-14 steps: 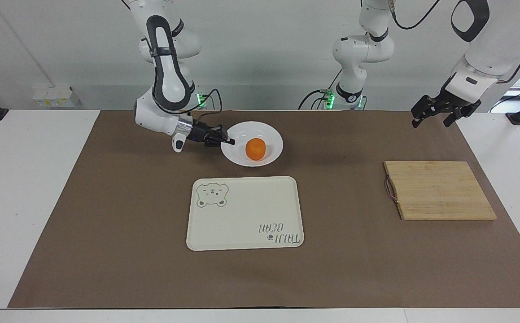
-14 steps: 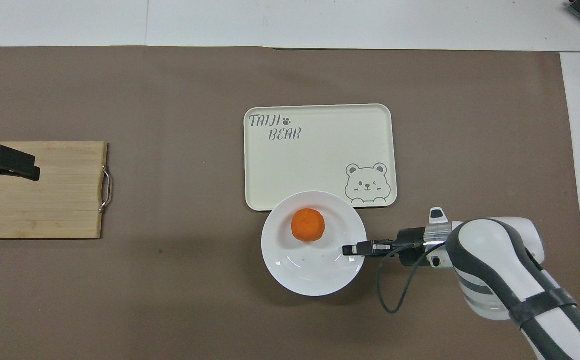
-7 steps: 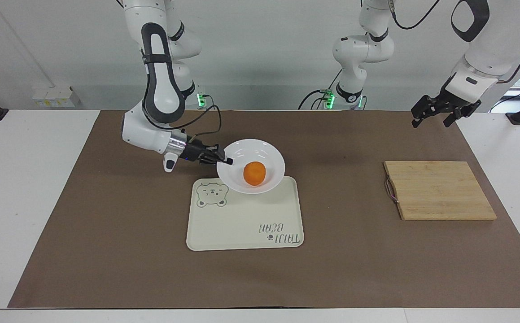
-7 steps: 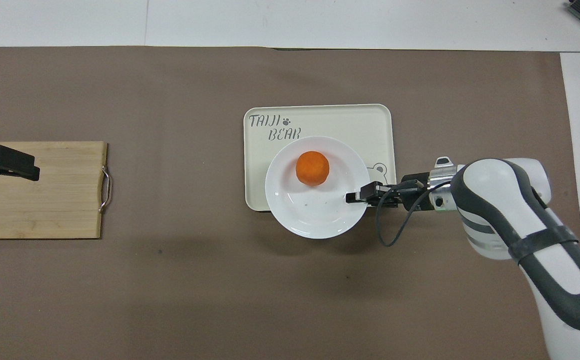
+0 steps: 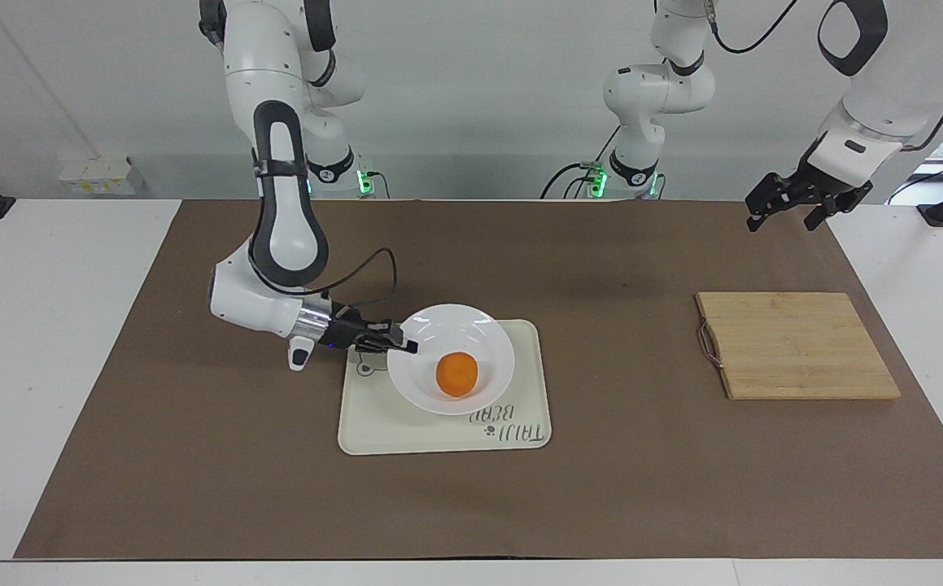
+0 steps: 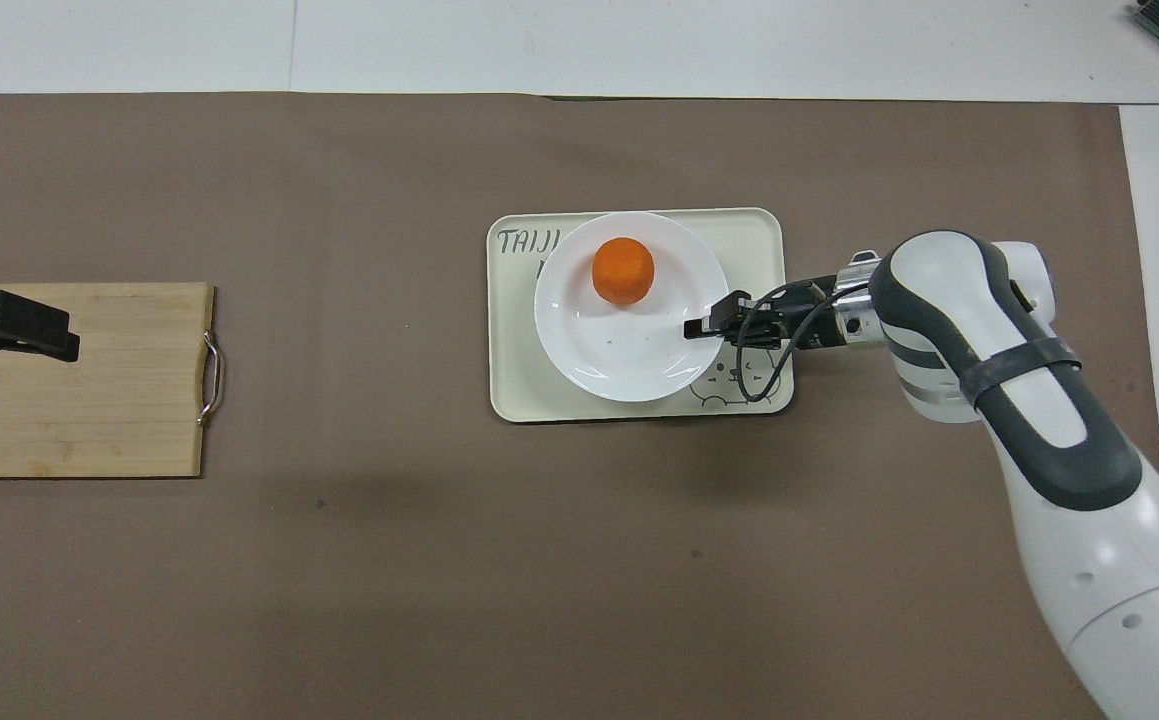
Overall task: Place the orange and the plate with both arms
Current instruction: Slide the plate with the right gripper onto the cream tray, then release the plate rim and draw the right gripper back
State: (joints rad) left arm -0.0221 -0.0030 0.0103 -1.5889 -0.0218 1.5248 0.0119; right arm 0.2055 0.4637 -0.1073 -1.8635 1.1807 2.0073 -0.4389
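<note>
The table [image 5: 48, 366] was white, and a brown mat [image 5: 650, 472] lay on it and covered most of its top. On the mat lay a cream tray [image 5: 373, 423] and a wooden board [image 5: 796, 346], the board well apart from the tray, toward the left arm's end of the table.

orange [image 5: 456, 374] in plate [image 5: 487, 334], plate over tray [image 5: 520, 423]
</note>
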